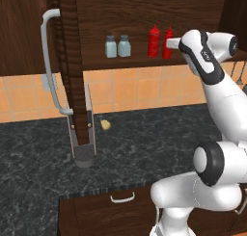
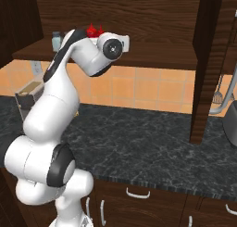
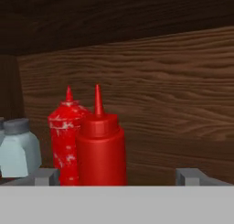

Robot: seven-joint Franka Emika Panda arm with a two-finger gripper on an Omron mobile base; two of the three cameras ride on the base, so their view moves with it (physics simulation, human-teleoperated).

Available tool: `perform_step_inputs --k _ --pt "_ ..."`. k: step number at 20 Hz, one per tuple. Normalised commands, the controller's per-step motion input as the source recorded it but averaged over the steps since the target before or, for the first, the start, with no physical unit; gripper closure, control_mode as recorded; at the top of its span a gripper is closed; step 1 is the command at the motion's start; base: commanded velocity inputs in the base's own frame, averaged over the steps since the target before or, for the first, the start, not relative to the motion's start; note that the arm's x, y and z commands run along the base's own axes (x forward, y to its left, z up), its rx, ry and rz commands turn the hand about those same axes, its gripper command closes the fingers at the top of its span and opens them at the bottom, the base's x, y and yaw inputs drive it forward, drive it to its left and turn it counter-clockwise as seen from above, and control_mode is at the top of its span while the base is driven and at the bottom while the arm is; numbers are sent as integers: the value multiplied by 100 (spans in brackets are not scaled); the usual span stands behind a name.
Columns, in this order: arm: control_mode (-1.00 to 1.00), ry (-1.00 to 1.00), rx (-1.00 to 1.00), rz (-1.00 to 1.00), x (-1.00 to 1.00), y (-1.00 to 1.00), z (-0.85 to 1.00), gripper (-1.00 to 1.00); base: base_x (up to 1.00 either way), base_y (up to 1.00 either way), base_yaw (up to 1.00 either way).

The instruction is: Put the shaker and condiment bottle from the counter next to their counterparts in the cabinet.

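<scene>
On the shelf of the open cabinet (image 1: 144,8) two pale blue-grey shakers (image 1: 111,46) (image 1: 124,45) stand side by side. To their right are two red condiment bottles (image 1: 154,41) (image 1: 167,35), close together. My gripper (image 1: 172,44) reaches in from the right at the rightmost bottle. In the hand view that smooth red bottle (image 3: 100,145) stands between my fingertips (image 3: 45,176), which are spread wide and clear of it, so the gripper (image 3: 119,178) is open. The speckled red bottle (image 3: 64,136) is just behind it and a shaker (image 3: 18,150) to the left. The counter (image 1: 144,148) lies below.
The cabinet door (image 1: 72,61) hangs open edge-on with its curved grey handle (image 1: 48,61). Below it on the counter sits a grey-based appliance (image 1: 85,153), with a small yellow item (image 1: 105,124) beside it. A drawer handle (image 1: 122,198) is below the counter's edge. Utensils (image 2: 217,96) hang at the right.
</scene>
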Motion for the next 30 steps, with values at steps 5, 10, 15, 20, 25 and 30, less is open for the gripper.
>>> perform_step_inputs --k 5,10,15,20,25,30 --pt "-100 0 0 0 -65 0 3 -100 0 0 0" --pt "-100 1 0 0 -75 5 15 -100 0 0 0" --pt "-100 0 0 -3 -95 0 19 -100 0 0 0" --pt "-100 0 2 -11 -100 0 14 -100 0 0 0" --pt "-100 0 4 -13 -100 0 1 -100 0 0 0" --pt "-100 0 5 -15 -100 0 0 -100 0 0 0"
